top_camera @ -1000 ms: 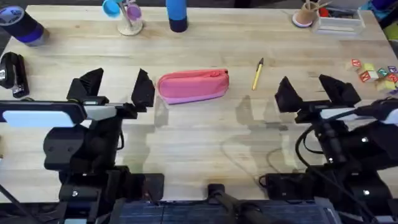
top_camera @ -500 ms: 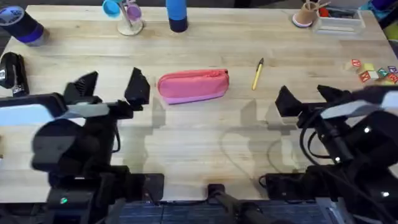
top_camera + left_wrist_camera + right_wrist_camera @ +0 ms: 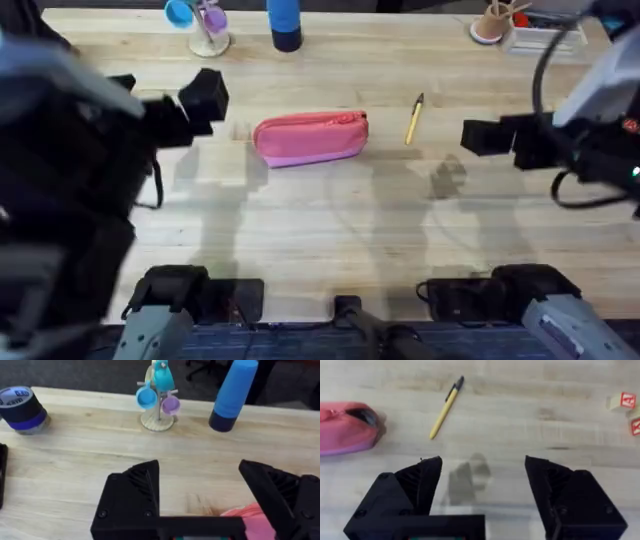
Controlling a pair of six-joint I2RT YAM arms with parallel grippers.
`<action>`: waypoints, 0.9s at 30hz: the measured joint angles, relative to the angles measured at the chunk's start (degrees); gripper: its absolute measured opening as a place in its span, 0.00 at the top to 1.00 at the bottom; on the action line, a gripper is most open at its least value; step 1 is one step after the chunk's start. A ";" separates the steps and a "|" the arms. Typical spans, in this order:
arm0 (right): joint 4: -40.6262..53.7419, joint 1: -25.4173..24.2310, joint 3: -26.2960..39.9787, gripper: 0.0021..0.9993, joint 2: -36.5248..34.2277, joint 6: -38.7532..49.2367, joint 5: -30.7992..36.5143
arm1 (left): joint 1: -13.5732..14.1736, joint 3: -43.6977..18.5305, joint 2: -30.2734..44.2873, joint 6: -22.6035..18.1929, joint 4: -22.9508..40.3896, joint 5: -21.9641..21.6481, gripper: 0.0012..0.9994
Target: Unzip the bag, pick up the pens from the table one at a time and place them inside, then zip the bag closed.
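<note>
Above the table (image 3: pixel 330 220), both pincers gape empty; the right pincer (image 3: pixel 482 485) faces pen (image 3: pixel 446 407) and bag (image 3: pixel 345 425).

The pale light-wood plank bench (image 3: pixel 330 230) is carrying a soft pink fabric pouch (image 3: pixel 310 137) at centre, a slim yellow pen (image 3: pixel 414 120) lying just right of it, and a blue cylinder (image 3: pixel 284 24) standing at the top edge.

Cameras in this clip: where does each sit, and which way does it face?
Overhead: above the arm bases, looking down and forward at the table, both arms, bag, pen.
Left wrist: on the left gripper, facing the blue cylinder.
Right wrist: on the right gripper, facing down.
Shared: right wrist and overhead show bag and pen.
</note>
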State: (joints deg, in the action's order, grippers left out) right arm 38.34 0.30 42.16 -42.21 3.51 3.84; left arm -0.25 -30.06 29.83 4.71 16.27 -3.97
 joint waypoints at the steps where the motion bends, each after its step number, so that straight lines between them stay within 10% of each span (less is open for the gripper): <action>1: 2.41 0.00 2.56 0.00 -2.58 0.00 0.00 | 0.00 -2.31 2.51 0.00 1.55 0.02 0.01; 12: 15.58 0.00 17.90 0.00 -20.87 0.37 0.00 | 0.00 -19.62 22.22 -0.02 15.09 3.54 0.01; 27: 15.84 0.00 18.66 0.00 -21.76 0.44 0.00 | 0.00 -24.24 29.04 -0.27 19.96 8.16 0.01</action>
State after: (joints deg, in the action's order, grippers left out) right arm 54.17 0.30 60.82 -63.96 3.95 3.84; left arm -0.25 -54.29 58.87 4.44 36.23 4.19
